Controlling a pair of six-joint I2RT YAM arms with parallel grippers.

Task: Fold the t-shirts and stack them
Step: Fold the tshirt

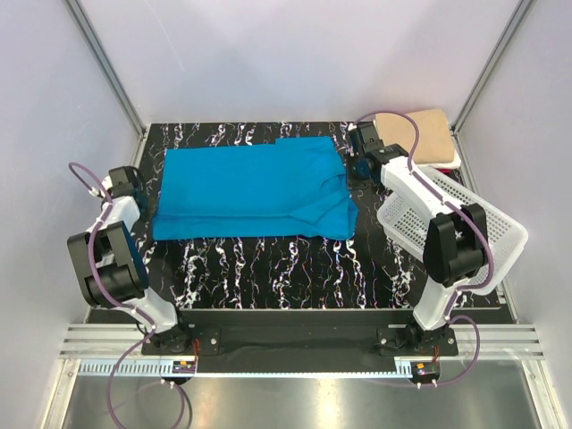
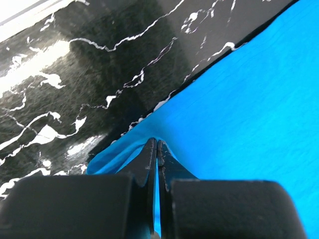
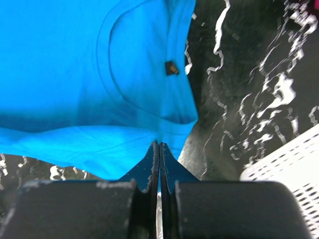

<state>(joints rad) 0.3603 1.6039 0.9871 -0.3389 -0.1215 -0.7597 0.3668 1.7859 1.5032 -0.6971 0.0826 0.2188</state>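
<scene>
The blue t-shirt (image 1: pixel 250 188) lies flat in the middle of the black table (image 1: pixel 268 268) with white streaks. It is bright and smooth, and partly folded over into a wide shape. Its neck hole points to the right, with a small dark tag (image 3: pixel 171 67) inside.

The left arm (image 1: pixel 112 259) is bent and reaches to the shirt's left edge. The left claw (image 2: pixel 157 147) is pinched tight there, with blue cloth between its fingers. The right arm (image 1: pixel 451 241) leans over the white basket (image 1: pixel 483 223) to the shirt's right side, near the neck. The right claw (image 3: pixel 158 147) is squeezed together right at the shirt's edge. I cannot tell if it has cloth in it.

There are two arms, one basket and one blue shirt. One tan t-shirt (image 1: pixel 416 132), folded small, sits in the far right corner. What is under it is too small to tell.
</scene>
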